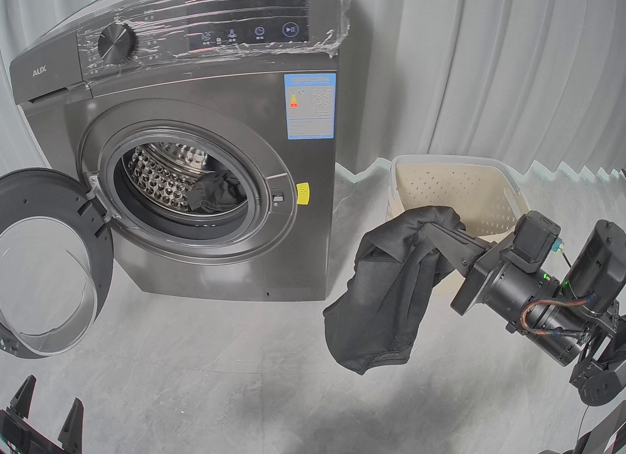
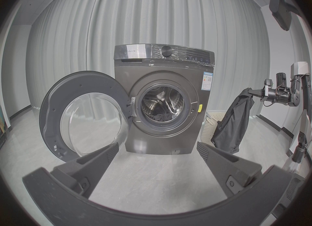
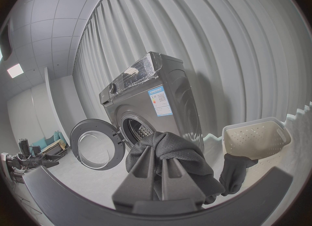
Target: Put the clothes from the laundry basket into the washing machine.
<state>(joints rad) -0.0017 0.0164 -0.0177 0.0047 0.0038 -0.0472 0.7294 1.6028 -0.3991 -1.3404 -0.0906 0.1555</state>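
One dark garment (image 1: 215, 191) already lies inside the drum of the washing machine (image 1: 306, 246), whose door (image 1: 39, 201) stands swung wide open to the left. A second dark garment (image 1: 385, 292) is in the air: your right pincer (image 3: 158, 160) is closed on its upper fold, and the cloth hangs free above the floor (image 1: 195, 357), between the machine and the laundry basket (image 1: 450, 191), lifted out of the basket but well short of the drum's mouth. The basket sits on the floor to the right of the machine, against the curtain. The part of its inside that you can see is bare cream wall, but its bottom is hidden behind the hanging cloth and the arm, so you cannot tell whether more clothes wait there. Your left pincer (image 1: 52, 395) sits low at the near left with its fingers spread apart, gripping nothing. By my reckoning you are mid-carry on this piece: what is left is bringing it across to the opening, pushing it in, then checking the basket.
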